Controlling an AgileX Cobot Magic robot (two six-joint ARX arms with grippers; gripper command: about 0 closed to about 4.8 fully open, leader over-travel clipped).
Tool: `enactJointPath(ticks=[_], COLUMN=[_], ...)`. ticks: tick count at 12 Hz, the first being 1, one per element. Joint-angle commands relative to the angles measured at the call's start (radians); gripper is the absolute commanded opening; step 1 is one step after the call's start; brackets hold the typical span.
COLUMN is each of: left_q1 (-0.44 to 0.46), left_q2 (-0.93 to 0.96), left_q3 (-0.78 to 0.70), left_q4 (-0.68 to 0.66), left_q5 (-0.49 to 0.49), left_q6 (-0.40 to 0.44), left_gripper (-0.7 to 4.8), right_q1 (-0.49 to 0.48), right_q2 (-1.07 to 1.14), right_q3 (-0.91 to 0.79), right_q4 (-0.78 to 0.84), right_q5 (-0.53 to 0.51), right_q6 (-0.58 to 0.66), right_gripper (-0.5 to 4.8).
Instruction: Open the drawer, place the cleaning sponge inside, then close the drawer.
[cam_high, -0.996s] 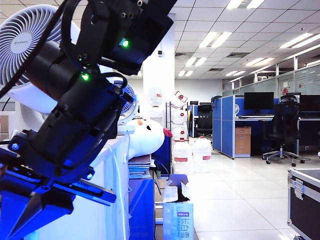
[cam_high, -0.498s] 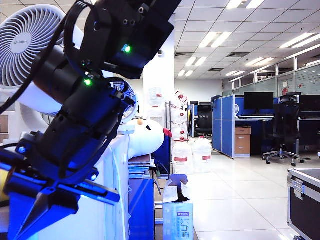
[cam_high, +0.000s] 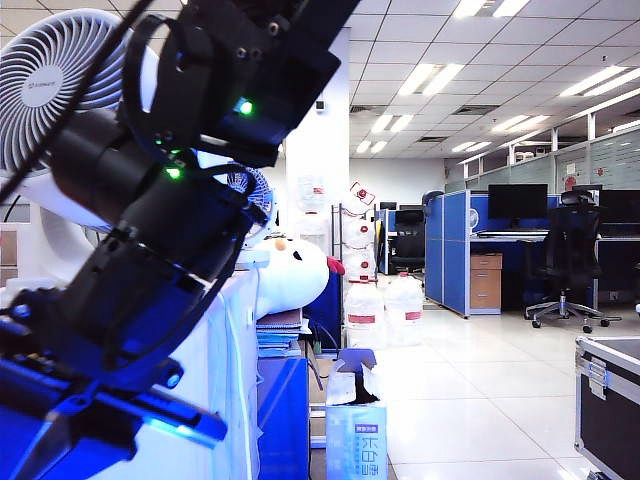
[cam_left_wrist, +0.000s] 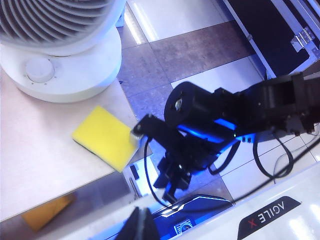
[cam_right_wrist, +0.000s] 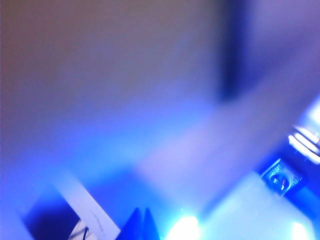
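Beside the cleaning sponge (cam_left_wrist: 106, 136) at the table's edge, right claw (cam_right_wrist: 141, 220) shut, empty; left claw (cam_left_wrist: 140, 222) seemingly shut.

Exterior view: bright and even, lit by rows of ceiling panels (cam_high: 500, 75) that glared white. Distant office sharp; near black arm (cam_high: 150, 250) soft, in silhouette, its lower part washed blue. Floor (cam_high: 470, 400) showed pale reflections.

Left wrist view: well lit, fairly sharp; white fan (cam_left_wrist: 60, 45) and tabletop (cam_left_wrist: 35, 165) near overexposed; sponge (cam_left_wrist: 106, 137) saturated yellow.

Right wrist view: heavily blurred, little in focus, brownish above, strong blue cast below, white hot spots at the lower edge.
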Motion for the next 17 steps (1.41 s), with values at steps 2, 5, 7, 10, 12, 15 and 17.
enactJointPath(ticks=[2, 5, 7, 10, 12, 15, 17], left_q1=[0.0, 0.0, 0.0, 0.0, 0.0, 0.0, 0.0], left_q2=[0.0, 0.0, 0.0, 0.0, 0.0, 0.0, 0.0], left_q3=[0.002, 0.002, 0.002, 0.002, 0.002, 0.002, 0.002], left_q4=[-0.002, -0.002, -0.002, -0.002, -0.002, -0.002, -0.002], left_q5=[0.001, 0.0, 0.0, 0.0, 0.001, 0.0, 0.0], left_q6=[0.001, 0.001, 0.001, 0.001, 0.001, 0.001, 0.002], left_gripper=[-0.05, -0.05, -0.05, -0.05, -0.05, -0.05, -0.05], right_q1=[0.013, 0.005, -0.015, -0.067, -0.096, -0.103, -0.105], right_q2=[-0.002, -0.053, -0.123, -0.233, -0.229, -0.142, -0.085], right_q3=[0.003, 0.003, 0.003, 0.006, 0.043, 0.169, 0.224], right_q4=[-0.023, -0.026, -0.04, 0.056, 0.066, 0.033, -0.011], right_q5=[-0.08, -0.02, 0.041, 0.06, 0.02, 0.029, 0.109], right_q6=[-0.003, -0.05, -0.057, -0.123, -0.122, -0.121, -0.12], right_gripper=[-0.05, -0.05, -0.05, 3.5, 3.77, 3.78, 4.15])
